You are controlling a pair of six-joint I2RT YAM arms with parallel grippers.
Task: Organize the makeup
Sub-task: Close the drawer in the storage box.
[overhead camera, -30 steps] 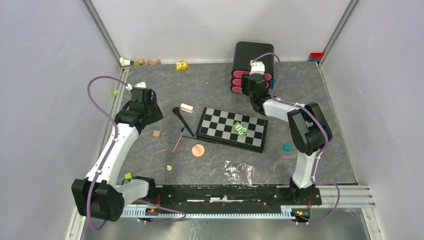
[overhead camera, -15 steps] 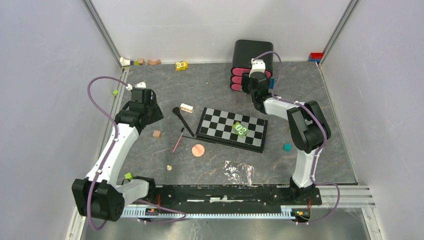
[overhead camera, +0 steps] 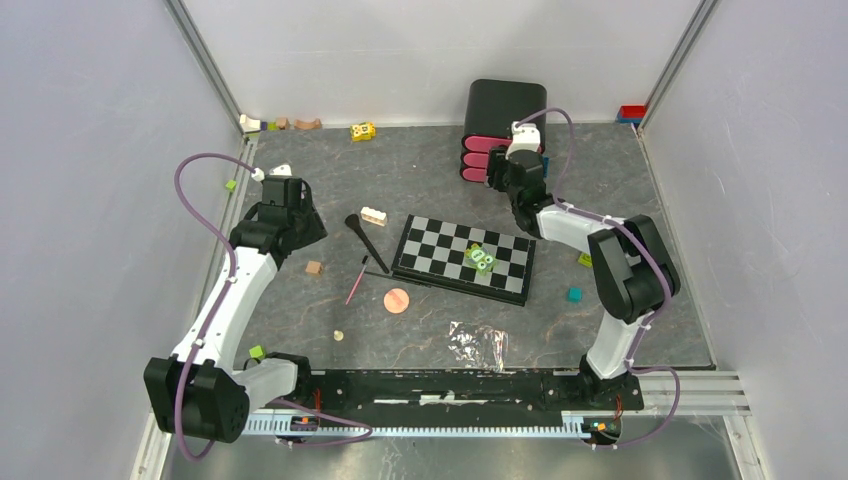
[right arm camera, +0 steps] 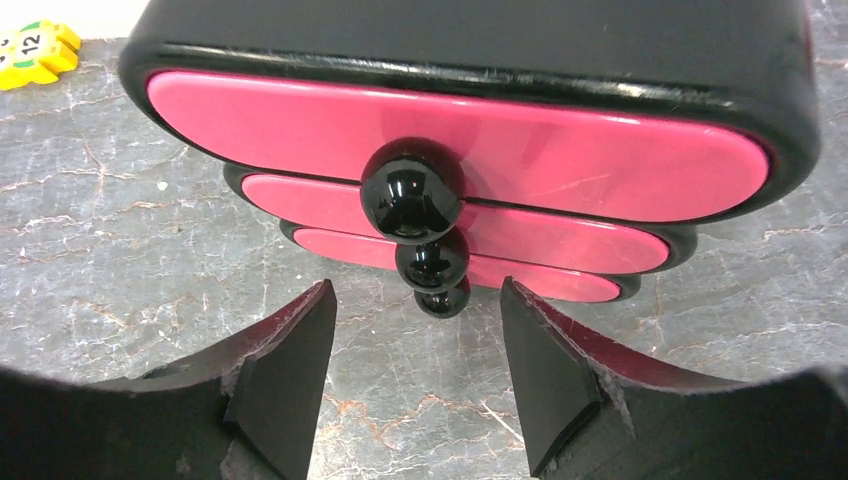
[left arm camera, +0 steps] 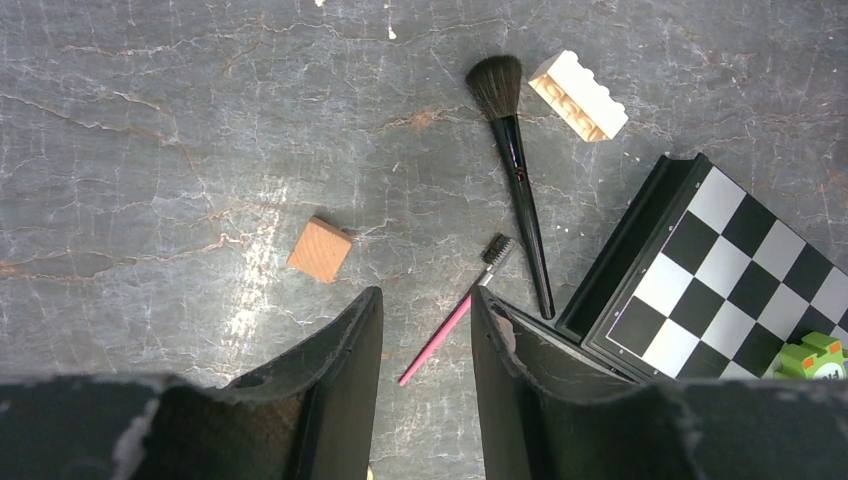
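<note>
**HAZARDS (judged)**

1. Drawer chest (right arm camera: pixel 470 30): black shell, three pink fronts, glossy ball knobs, far right of the table. The right hand (right arm camera: pixel 415 300) faces the knobs, fingers apart, nothing between them, touching nothing. The chest looks unanchored, so a pull could drag or tip it instead of sliding a drawer out. The top knob (right arm camera: pixel 412 192) is round and slick and could slip free.
2. Black brush (left arm camera: pixel 520 180): lies flat, handle tip just beside the chequered board (left arm camera: pixel 720 270), bristles near a white block (left arm camera: pixel 578 95). A low grab could scrape the table or nudge either neighbour.
3. Peach puff (overhead camera: pixel 397 300): flat disc near the board's front corner, with little edge to pinch.
4. Pink pencil (left arm camera: pixel 445 335): lies under the left hand (left arm camera: pixel 427 300), whose fingers are apart and empty. It is thin and likely to roll or pivot away as they close.

**SETTING**

- Room: plain pale walls (overhead camera: pixel 90 150) on three sides, with metal uprights at the back corners.
- Table (left arm camera: pixel 150 120): dark grey marbled surface with patchy glare, stray toy blocks scattered about.
</note>
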